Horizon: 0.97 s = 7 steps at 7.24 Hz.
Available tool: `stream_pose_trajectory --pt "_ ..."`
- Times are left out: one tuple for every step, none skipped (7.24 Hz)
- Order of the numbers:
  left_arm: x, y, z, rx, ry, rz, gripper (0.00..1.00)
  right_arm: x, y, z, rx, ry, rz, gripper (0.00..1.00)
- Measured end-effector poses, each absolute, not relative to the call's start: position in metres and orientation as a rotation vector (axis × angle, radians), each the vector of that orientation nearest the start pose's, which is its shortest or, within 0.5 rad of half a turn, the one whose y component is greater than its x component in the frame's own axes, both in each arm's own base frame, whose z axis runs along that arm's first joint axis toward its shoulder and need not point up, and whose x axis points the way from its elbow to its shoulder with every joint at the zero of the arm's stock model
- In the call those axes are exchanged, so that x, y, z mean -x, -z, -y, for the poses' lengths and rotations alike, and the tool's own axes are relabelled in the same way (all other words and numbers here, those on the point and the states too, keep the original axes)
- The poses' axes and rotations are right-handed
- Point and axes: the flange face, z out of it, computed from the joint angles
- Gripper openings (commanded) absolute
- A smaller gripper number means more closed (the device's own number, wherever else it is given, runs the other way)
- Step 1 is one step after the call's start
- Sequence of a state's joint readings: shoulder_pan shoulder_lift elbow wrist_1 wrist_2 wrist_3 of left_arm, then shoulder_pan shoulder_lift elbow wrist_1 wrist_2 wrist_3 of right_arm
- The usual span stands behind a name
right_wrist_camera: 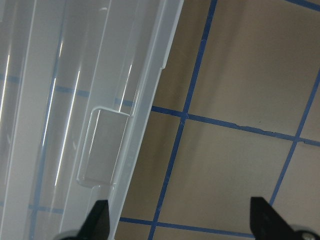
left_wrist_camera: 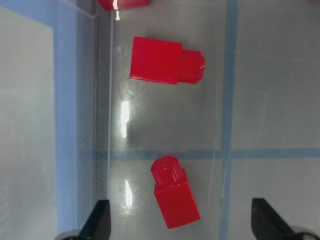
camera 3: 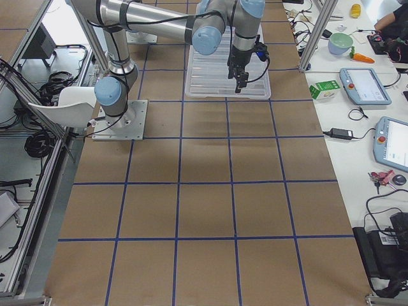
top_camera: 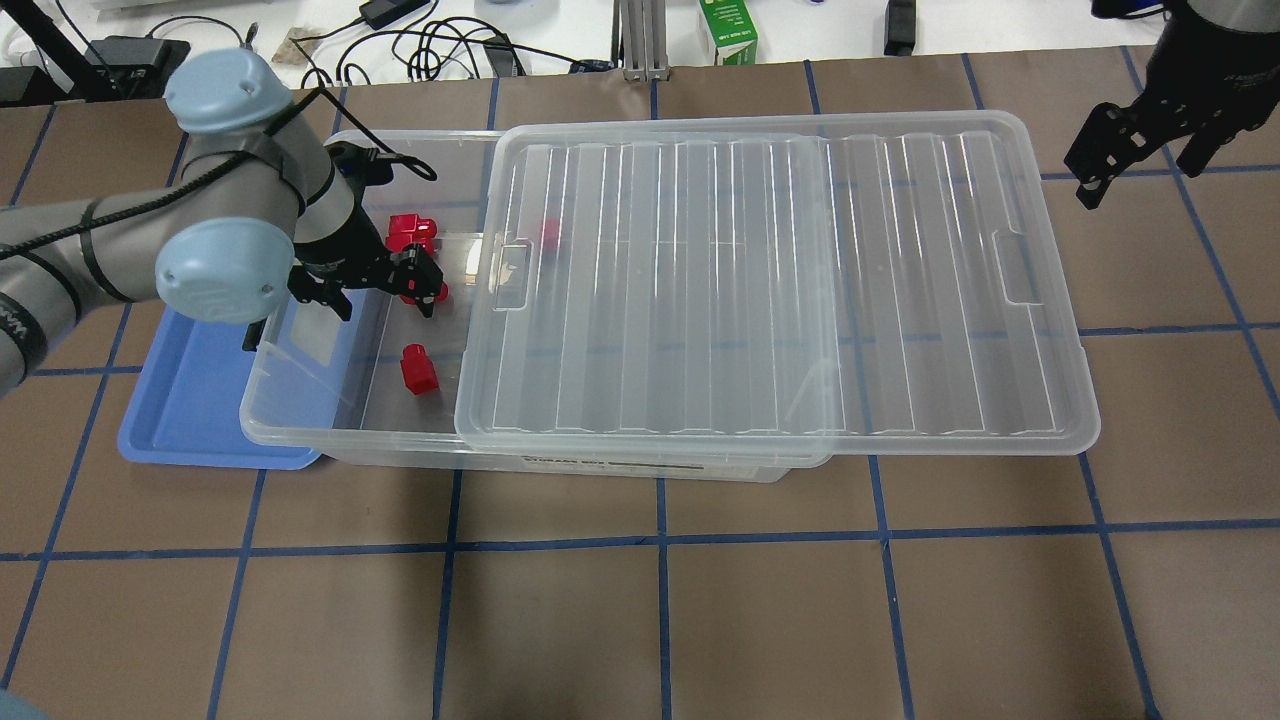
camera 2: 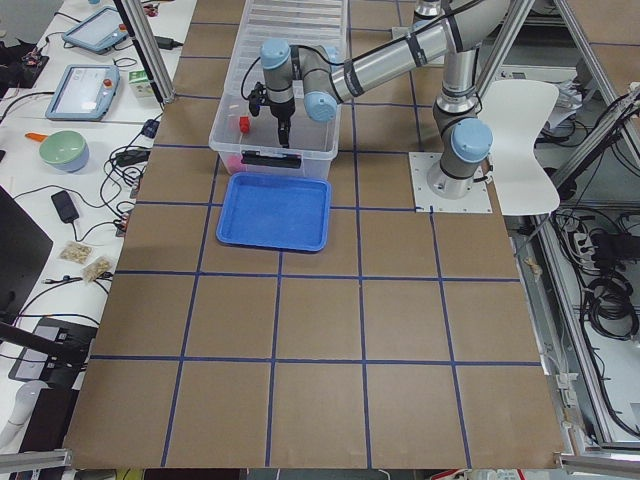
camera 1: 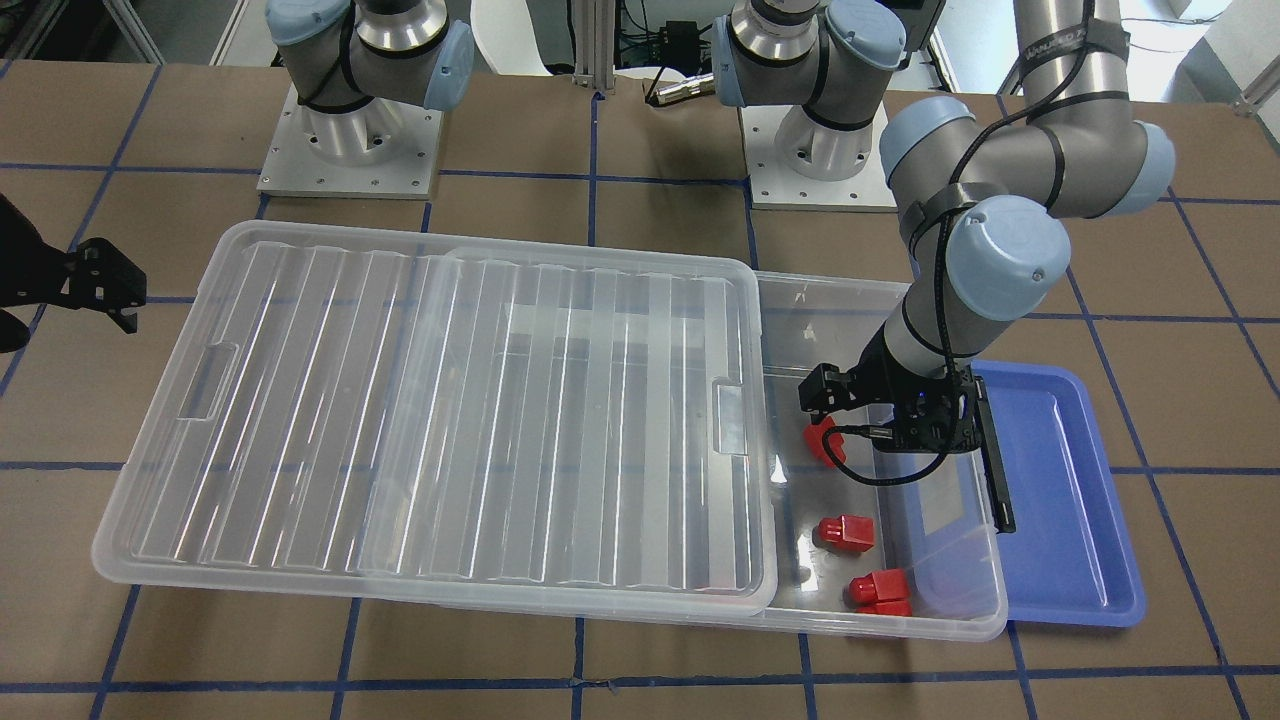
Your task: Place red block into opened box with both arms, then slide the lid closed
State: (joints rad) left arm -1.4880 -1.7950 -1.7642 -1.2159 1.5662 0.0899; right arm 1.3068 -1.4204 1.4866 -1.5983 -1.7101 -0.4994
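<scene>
The clear box (top_camera: 300, 435) lies across the table, with its lid (top_camera: 780, 290) covering all but the end on my left and overhanging the other end. Three red blocks lie in the uncovered end. My left gripper (top_camera: 385, 298) hangs open inside that end, its fingertips above one red block (left_wrist_camera: 175, 197) (top_camera: 418, 370) without touching it. A second block (left_wrist_camera: 165, 60) lies just beyond it, and the third (top_camera: 412, 232) lies by the far wall. My right gripper (top_camera: 1130, 150) is open and holds nothing. It hovers off the lid's far right corner, and its wrist view shows the lid's tab recess (right_wrist_camera: 102, 145).
An empty blue tray (top_camera: 190, 410) lies against the box's open end, partly under it. A green carton (top_camera: 728, 30) and cables sit beyond the table's back edge. Both arm bases (camera 1: 350, 150) stand on the robot's side. Bare brown table extends in front of the box.
</scene>
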Motion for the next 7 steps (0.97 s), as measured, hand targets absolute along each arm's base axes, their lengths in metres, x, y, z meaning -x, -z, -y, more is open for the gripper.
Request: stream_pose_trajectory --pt "0.102 -0.354 0.552 -0.026 -0.111 -3.142 1.00 0.029 -0.451 0.565 0.382 -0.142 -3.227 1.00" --pt "0.117 -0.398 0.547 -0.034 -0.104 -3.136 1.00 0.032 -0.446 0.566 0.368 -0.136 -3.224 1.00" --pt "0.126 -0.435 0.541 -0.035 -0.082 -3.136 1.00 0.041 -0.442 0.567 0.337 -0.135 -3.224 1.00" --pt "0.131 -0.462 0.535 -0.040 -0.047 -3.137 1.00 0.059 -0.437 0.566 0.287 -0.145 -3.223 1.00" --pt "0.135 -0.480 0.528 -0.048 -0.013 -3.136 1.00 0.082 -0.432 0.564 0.225 -0.164 -3.219 1.00" --pt "0.138 -0.493 0.520 -0.058 0.010 -3.129 1.00 0.102 -0.425 0.561 0.162 -0.176 -3.203 1.00" --pt "0.139 -0.501 0.513 -0.062 0.023 -3.123 1.00 0.112 -0.416 0.557 0.118 -0.182 -3.175 1.00"
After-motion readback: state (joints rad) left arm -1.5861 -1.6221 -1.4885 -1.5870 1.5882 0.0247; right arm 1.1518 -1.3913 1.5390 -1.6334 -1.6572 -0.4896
